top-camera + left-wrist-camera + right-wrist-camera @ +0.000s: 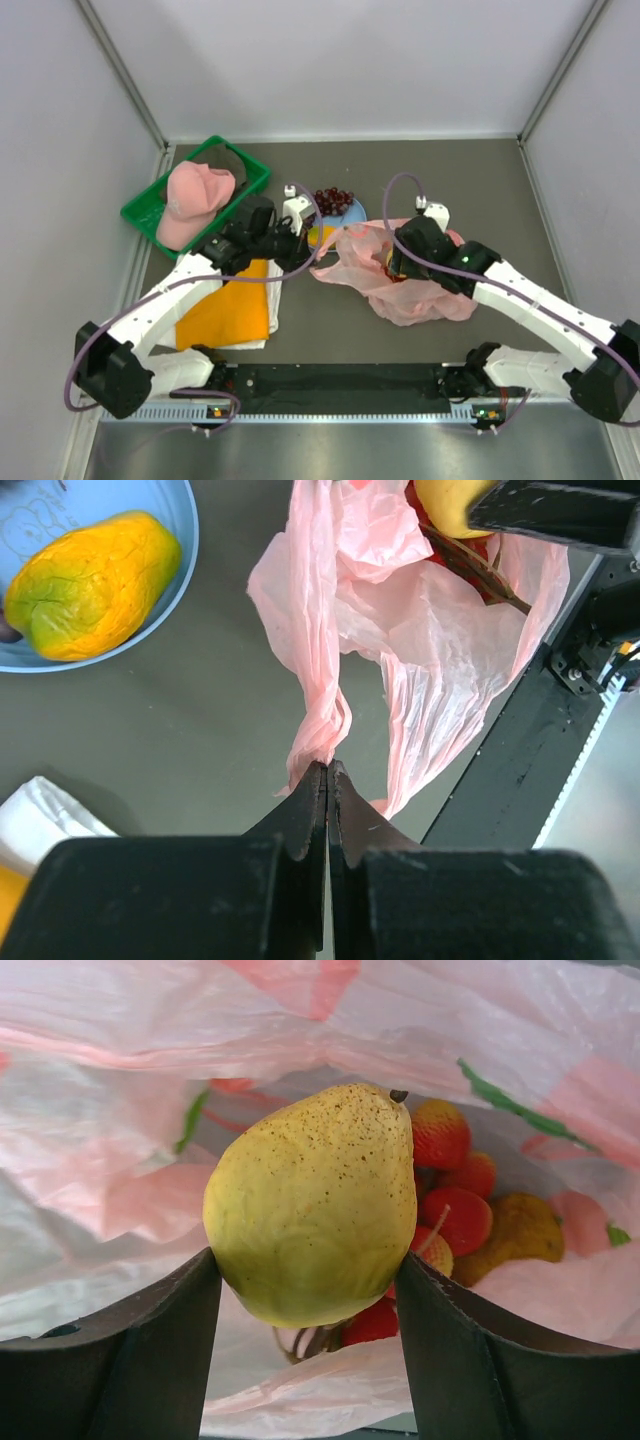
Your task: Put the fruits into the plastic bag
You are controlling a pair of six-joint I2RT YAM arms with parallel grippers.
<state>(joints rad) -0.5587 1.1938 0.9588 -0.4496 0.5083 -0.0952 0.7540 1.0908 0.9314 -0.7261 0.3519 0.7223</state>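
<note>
Pink bag (440, 650) pinched by left fingers (300, 830) — right fingers (130, 1360) clamp one yellow fruit (315, 1205).

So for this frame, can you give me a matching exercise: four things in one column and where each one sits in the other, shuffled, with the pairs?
Things:
1. mango
2. yellow speckled fruit
3. pink cap
4. bag handle

Places:
A. in the green basket
B. pinched in the left gripper, jaws closed
C. on the blue plate
D. clamped in the right gripper, between its jaws

Pairs: 1-C, 2-D, 3-A, 4-B
</note>
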